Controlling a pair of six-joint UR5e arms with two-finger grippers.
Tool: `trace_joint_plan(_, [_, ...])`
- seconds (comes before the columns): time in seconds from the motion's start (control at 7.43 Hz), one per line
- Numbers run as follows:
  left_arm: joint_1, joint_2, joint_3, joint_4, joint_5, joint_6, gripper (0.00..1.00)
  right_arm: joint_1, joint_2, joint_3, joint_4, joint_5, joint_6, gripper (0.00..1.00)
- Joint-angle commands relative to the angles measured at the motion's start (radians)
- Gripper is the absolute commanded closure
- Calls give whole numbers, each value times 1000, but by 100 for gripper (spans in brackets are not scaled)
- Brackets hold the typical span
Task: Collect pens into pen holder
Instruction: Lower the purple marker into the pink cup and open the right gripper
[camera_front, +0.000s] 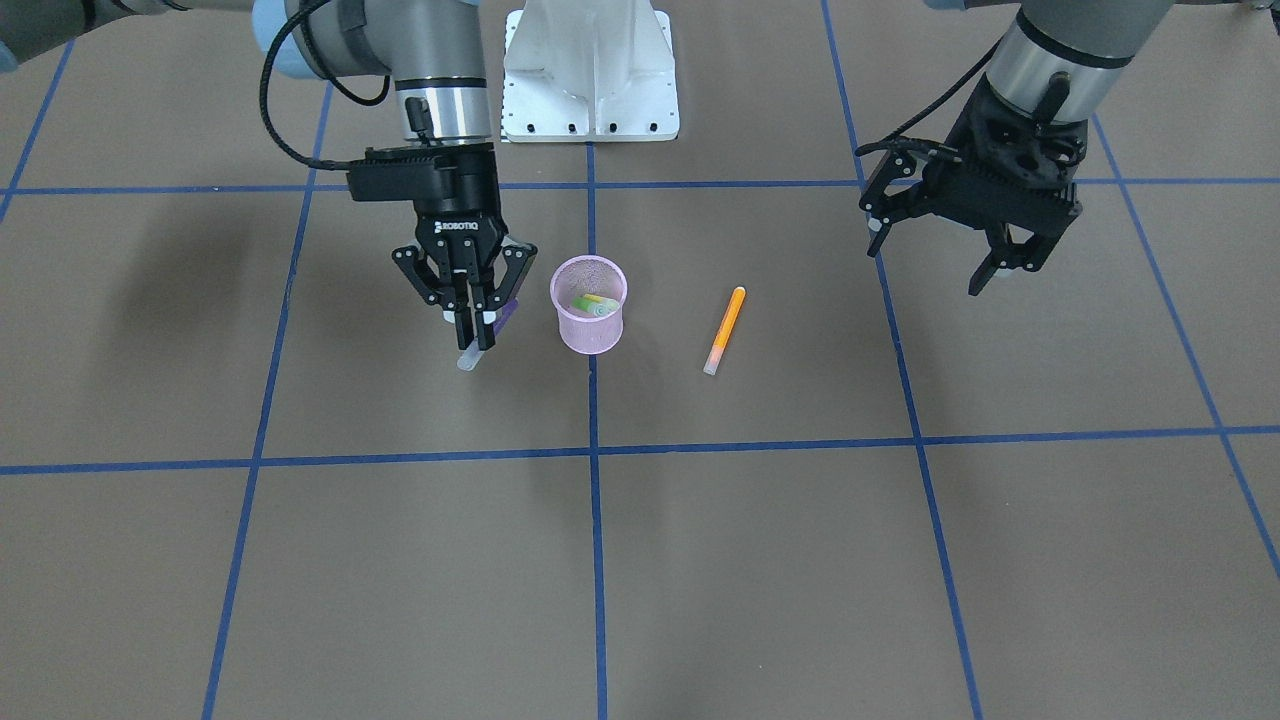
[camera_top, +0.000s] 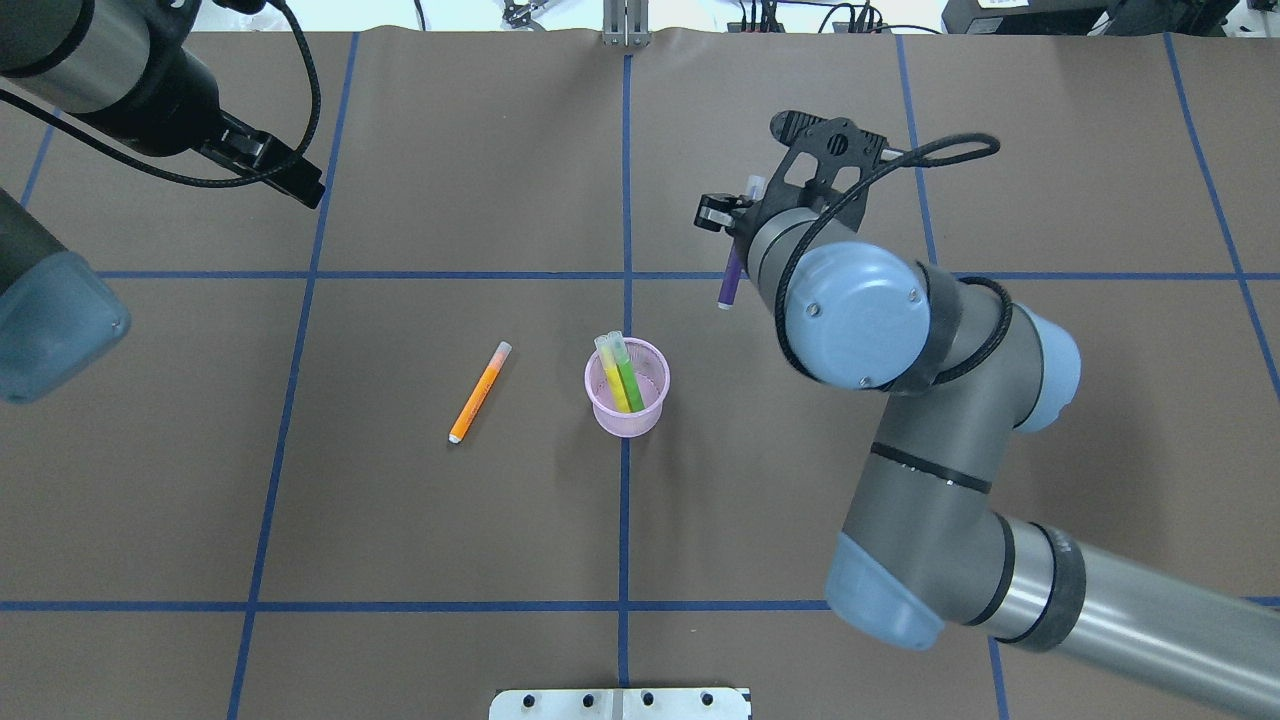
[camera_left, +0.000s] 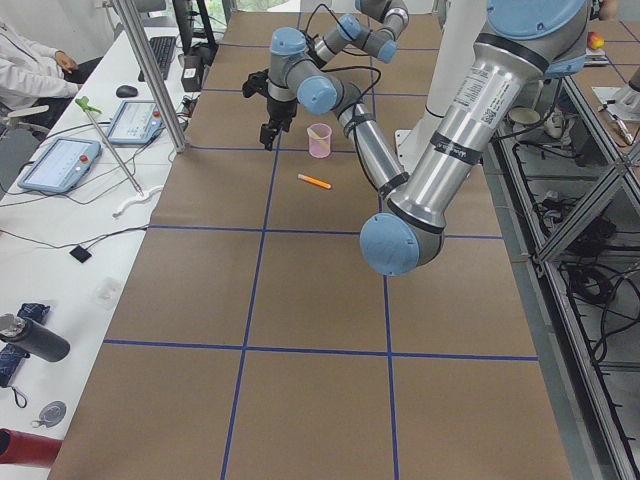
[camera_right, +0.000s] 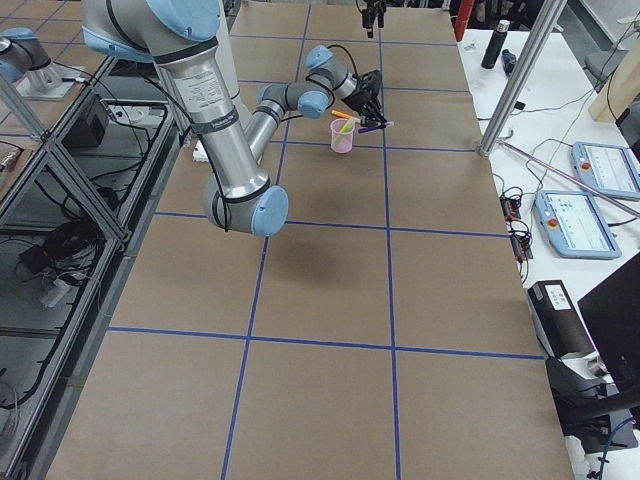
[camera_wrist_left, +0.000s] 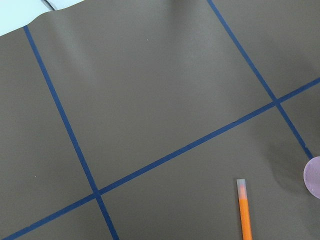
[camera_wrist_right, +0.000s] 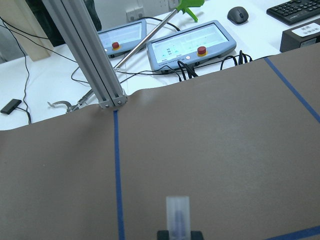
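Firstly, hazards, from the robot's base outward; pen holder (camera_front: 590, 335), upright at mid-worktop (camera_front: 760, 560), looks light and narrow-footed: a pen lowered against its rim, or a passing finger, would likely tip it and spill the green pen (camera_top: 628, 380) and yellow pen (camera_top: 611, 378) leaning inside; their caps jut above the rim and crowd the mouth, so a third pen could jam on them; orange pen (camera_front: 724, 331), lying flat on the robot's left of the holder, well apart from it: the round barrel is apt to roll out from under a closing pinch; right end effector (camera_front: 476, 335), clenched on the purple pen (camera_top: 731, 278), just beyond the holder on the robot's right: the pen hangs slanted and may pivot or slip in the pads, and a slanted release could lay it across the rim; left end effector (camera_front: 1008, 265), likewise out beyond the pens on the robot's left, jaws spread and empty.

Secondly, materials, same order; holder: pink wire mesh, see-through, solid rim, tapering to its base; pens: short thick smooth cylinders, pale translucent caps; worktop: matt brown sheet, blue tape grid; end effectors: black, hard, linked two-finger frames.
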Motion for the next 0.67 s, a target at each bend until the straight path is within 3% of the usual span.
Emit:
trace_joint_plan(0.0, [0,-1,8,-2,-2,-3,1,-88,46,-22,-20,-150,59,100])
trace_joint_plan(0.54, [0,-1,16,-2,-2,-1,1,-179,57,-91,-23,-253,66,100])
